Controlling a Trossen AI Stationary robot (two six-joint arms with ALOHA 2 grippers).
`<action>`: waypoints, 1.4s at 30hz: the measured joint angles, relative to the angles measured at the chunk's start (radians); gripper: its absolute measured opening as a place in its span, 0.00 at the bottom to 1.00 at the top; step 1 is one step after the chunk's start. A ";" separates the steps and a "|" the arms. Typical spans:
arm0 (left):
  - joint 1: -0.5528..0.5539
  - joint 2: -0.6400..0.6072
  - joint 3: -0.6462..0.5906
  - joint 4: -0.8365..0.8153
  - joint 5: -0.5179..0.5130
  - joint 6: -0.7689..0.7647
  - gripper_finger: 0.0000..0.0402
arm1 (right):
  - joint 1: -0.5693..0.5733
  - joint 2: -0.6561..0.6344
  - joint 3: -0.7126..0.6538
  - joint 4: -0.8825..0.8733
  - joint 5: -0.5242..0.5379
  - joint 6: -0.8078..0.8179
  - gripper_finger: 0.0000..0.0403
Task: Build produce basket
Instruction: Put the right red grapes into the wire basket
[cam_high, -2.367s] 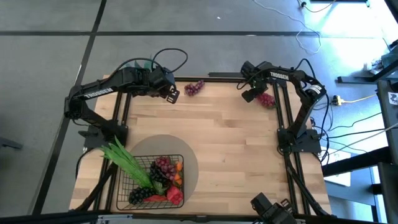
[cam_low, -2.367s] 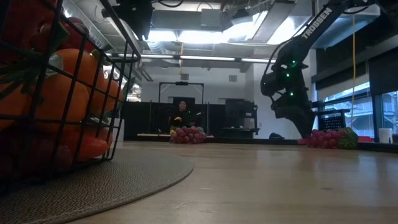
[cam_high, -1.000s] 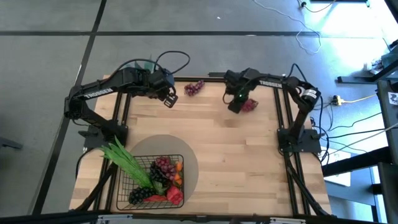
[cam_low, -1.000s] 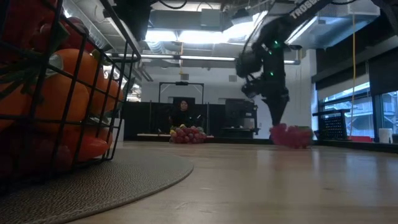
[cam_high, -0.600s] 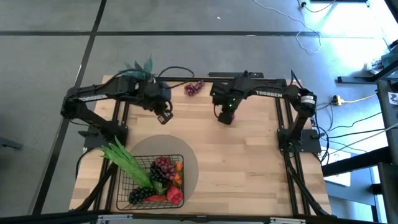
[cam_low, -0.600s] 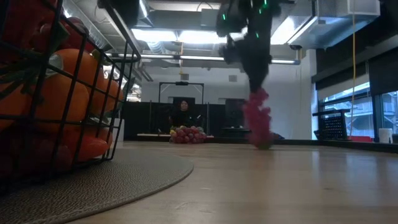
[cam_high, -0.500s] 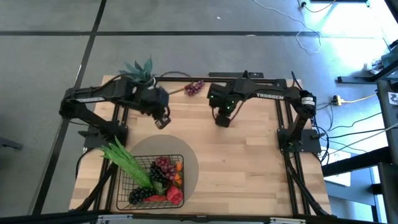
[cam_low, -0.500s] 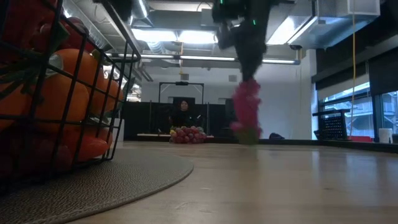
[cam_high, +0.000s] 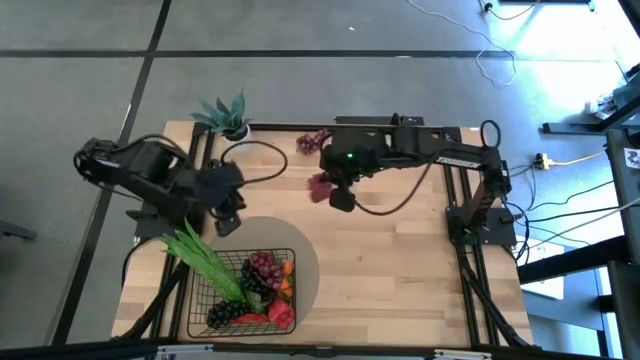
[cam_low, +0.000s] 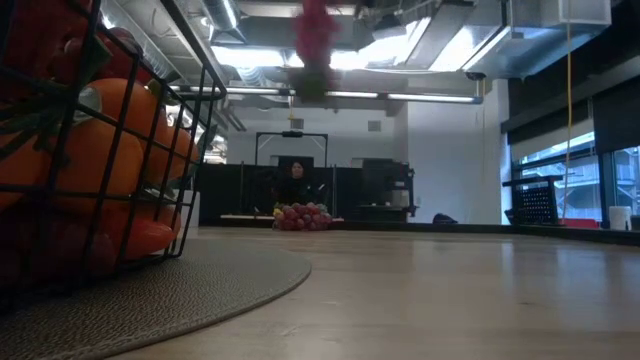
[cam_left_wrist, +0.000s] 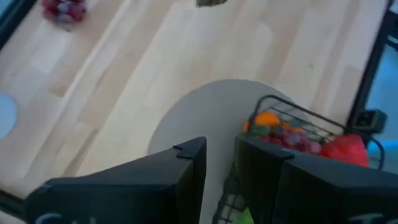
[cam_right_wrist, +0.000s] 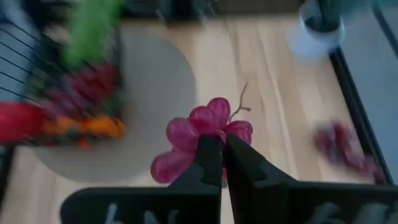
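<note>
Wooden tabletop (cam_high: 400, 260): the right pincer (cam_high: 340, 199) carries a pink grape bunch (cam_high: 320, 186) clamped aloft, beyond the basket (cam_high: 200, 300). Left pincer (cam_high: 226, 222) hangs just beside the basket — fingers slightly parted, empty.

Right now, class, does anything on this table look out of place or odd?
One grape bunch lies alone at the table's far edge, away from the basket. The right gripper holds another grape bunch in the air. Nothing looks spilled or damaged.
</note>
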 joint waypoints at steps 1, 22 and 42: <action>-0.017 -0.003 0.000 0.000 0.000 0.000 0.18 | 0.010 0.000 0.018 0.024 -0.018 -0.009 0.00; -0.174 -0.081 -0.001 -0.001 -0.035 -0.004 0.18 | 0.118 0.159 0.048 0.686 -0.484 -0.051 0.00; -0.174 -0.084 -0.001 -0.001 -0.023 -0.030 0.18 | 0.171 0.444 0.048 1.229 -0.799 0.017 0.00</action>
